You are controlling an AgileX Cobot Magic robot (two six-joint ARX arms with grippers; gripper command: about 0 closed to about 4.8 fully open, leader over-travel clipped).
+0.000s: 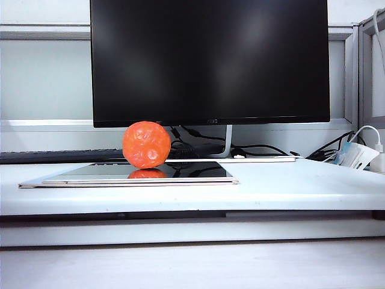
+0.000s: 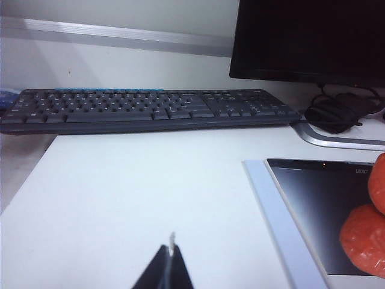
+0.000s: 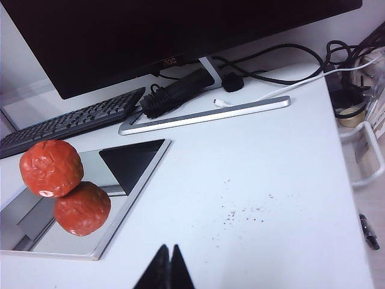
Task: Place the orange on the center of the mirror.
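Both grippers — left [image 2: 170, 265], right [image 3: 170, 268] — have jaws pressed together on nothing, clear of the orange [image 1: 146, 144], which sits on the mirror [image 1: 192, 171], roughly mid-panel, toward ten o'clock from the right gripper, seemingly the nearer one.

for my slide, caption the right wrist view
Orange on the mirror before the monitor; shut right end effector above bare desk.
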